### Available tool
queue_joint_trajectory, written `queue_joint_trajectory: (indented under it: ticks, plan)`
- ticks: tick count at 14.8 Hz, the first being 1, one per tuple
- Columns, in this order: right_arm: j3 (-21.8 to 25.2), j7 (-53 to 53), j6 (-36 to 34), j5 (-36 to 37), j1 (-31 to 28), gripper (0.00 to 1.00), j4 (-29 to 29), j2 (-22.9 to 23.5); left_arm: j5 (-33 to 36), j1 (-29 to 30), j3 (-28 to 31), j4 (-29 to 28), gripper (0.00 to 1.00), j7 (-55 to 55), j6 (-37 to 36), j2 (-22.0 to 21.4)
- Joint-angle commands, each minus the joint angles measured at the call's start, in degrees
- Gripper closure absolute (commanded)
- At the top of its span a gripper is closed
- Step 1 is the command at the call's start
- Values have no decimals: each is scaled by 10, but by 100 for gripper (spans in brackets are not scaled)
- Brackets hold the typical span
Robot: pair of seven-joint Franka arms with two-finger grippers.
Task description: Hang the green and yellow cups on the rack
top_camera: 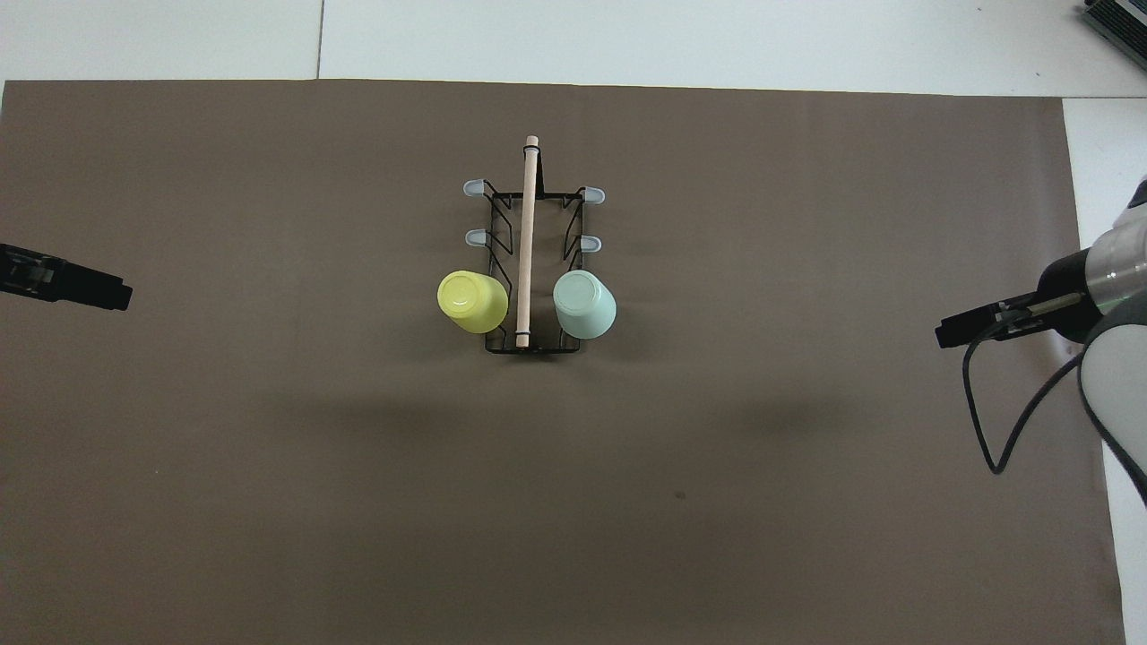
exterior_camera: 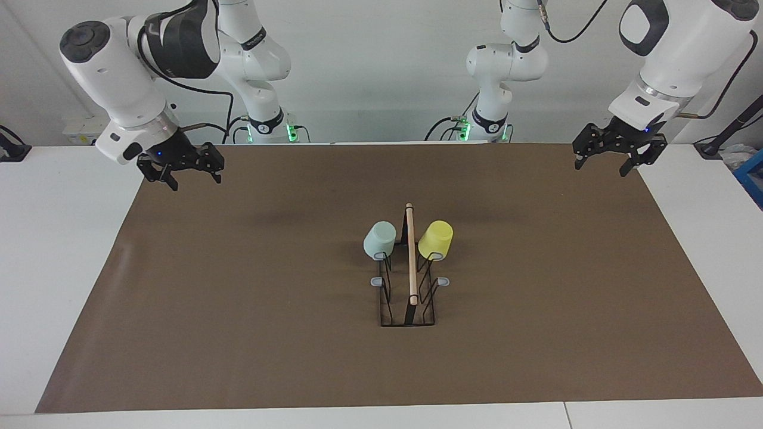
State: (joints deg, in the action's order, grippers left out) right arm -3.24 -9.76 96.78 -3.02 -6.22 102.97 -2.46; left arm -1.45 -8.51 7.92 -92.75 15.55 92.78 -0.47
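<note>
The black wire rack [exterior_camera: 411,262] with its wooden rod stands mid-table, also seen in the overhead view [top_camera: 527,224]. The pale green cup [exterior_camera: 380,239] hangs upside down on the prong nearest the robots, on the right arm's side [top_camera: 584,305]. The yellow cup [exterior_camera: 436,239] hangs upside down on the matching prong on the left arm's side [top_camera: 472,301]. My right gripper [exterior_camera: 197,182] is open and empty, raised over the mat's corner at the right arm's end [top_camera: 950,333]. My left gripper [exterior_camera: 601,168] is open and empty, waiting over the mat's corner at the left arm's end [top_camera: 116,293].
A brown mat [exterior_camera: 238,298] covers most of the white table [exterior_camera: 59,238]. Bare grey-tipped prongs [exterior_camera: 443,280] stick out of both sides of the rack, farther from the robots than the cups.
</note>
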Motion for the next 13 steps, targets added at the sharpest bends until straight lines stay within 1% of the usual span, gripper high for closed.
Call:
queue_joint_trajectory:
  ticks: [1,4,6,9,11,13]
  plan:
    - [0,19,-41,-8,-7,0,-39,-4,8,4,-6,-20,0,-7,5,-17]
    - [3,28,-72,-14,-8,0,-65,-5,8,4,-6,-20,0,-7,5,-17]
    - [3,50,-105,-36,-8,0,-86,-5,9,4,-6,-20,0,-7,5,-17]
    - [1,65,-115,-37,-6,0,-74,-23,8,4,-6,-20,0,-7,5,-17]
    - [1,68,-128,-37,-5,0,-53,-40,8,4,-6,-20,0,-7,5,-17]
    - [1,68,-128,-37,-5,0,-52,-49,8,4,-6,-20,0,-7,5,-17]
